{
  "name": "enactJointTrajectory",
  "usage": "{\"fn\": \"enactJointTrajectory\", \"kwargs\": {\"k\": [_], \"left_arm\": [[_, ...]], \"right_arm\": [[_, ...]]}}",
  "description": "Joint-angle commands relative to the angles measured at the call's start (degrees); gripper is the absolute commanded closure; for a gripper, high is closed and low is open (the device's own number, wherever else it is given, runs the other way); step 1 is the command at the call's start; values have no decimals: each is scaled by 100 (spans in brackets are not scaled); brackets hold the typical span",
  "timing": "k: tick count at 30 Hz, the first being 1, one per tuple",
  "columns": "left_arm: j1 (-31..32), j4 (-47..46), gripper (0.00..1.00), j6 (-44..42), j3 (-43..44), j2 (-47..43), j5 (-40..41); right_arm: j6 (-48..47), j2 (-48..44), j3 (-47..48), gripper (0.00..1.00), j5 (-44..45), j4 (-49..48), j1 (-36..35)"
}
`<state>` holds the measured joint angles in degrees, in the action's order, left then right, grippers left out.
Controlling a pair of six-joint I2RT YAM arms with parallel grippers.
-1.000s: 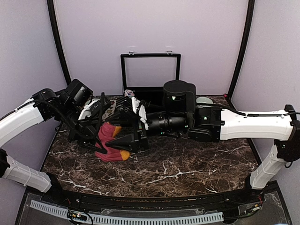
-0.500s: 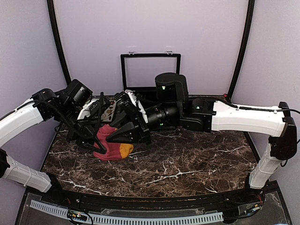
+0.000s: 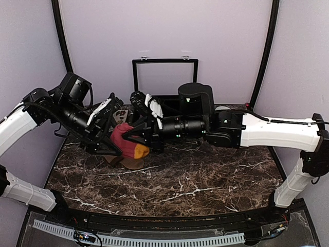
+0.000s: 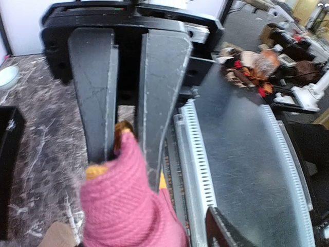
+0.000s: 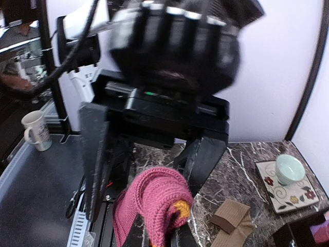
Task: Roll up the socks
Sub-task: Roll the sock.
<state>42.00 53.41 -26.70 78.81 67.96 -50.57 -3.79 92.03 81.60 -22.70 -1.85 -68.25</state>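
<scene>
The red-maroon sock (image 3: 125, 143), rolled into a bundle with its orange toe (image 3: 140, 151) showing, hangs between both grippers at the table's left. My right gripper (image 5: 159, 236) is shut on the roll's near end; from the left wrist its fingers (image 4: 159, 103) stand close together, pinching the knit (image 4: 123, 206). My left gripper (image 5: 144, 200) stands open, its fingers (image 5: 95, 154) wide on either side of the roll. The tan-brown sock (image 3: 132, 163) lies folded on the marble under the bundle, also seen from the right wrist (image 5: 231, 221).
A black open-lidded box (image 3: 164, 77) stands at the back centre. A patterned plate (image 5: 295, 198) carrying a pale cup (image 5: 289, 169) sits at the back left. The slotted metal strip (image 3: 139, 240) runs along the near edge.
My left gripper has opened off the red roll and moved toward the back of the table. The right gripper has shut on the roll, which now sits higher, uncovering the tan sock.
</scene>
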Motion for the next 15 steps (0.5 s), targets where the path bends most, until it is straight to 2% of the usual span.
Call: {"fn": "enactJointTrajectory", "kwargs": {"k": [1, 4, 7, 11, 15], "left_arm": [[1, -167, 39, -533, 418, -239, 760], [3, -213, 31, -619, 301, -286, 869], [19, -840, 31, -430, 12, -368, 1691], [15, -1744, 48, -469, -280, -423, 3328], [19, -1987, 63, -819, -507, -478, 3664]], "right_arm": [[530, 97, -180, 100, 1783, 192, -133], [623, 257, 17, 100, 2235, 225, -270], [868, 498, 273, 100, 2832, 213, -435], [1413, 832, 485, 100, 3297, 78, -591], [2047, 921, 394, 100, 3391, -503, -638]]}}
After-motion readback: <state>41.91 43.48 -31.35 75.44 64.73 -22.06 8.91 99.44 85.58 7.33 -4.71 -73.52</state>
